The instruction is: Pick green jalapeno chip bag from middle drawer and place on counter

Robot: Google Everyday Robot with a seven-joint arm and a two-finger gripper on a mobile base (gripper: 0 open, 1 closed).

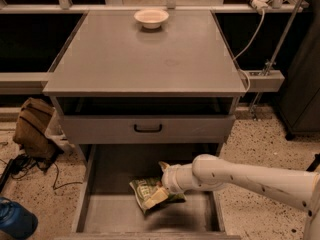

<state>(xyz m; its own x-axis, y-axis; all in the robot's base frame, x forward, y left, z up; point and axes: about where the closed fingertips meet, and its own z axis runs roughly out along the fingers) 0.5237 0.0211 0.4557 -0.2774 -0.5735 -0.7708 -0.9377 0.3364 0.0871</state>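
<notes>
The green jalapeno chip bag (144, 188) lies crinkled on the floor of the open middle drawer (112, 181), a little right of its centre. My gripper (156, 198) reaches in from the right on the white arm (240, 176) and rests on the bag's right half, covering part of it. The bag sits low in the drawer and is not lifted. The counter (145, 59) is the broad grey top of the cabinet, above and behind the drawer.
A pale bowl (151, 18) stands at the back of the counter. A shut drawer front with a black handle (148, 129) overhangs the open drawer. A brown bag (31, 129) and a blue object (15, 223) lie on the floor at left. A cable (250, 39) hangs at right.
</notes>
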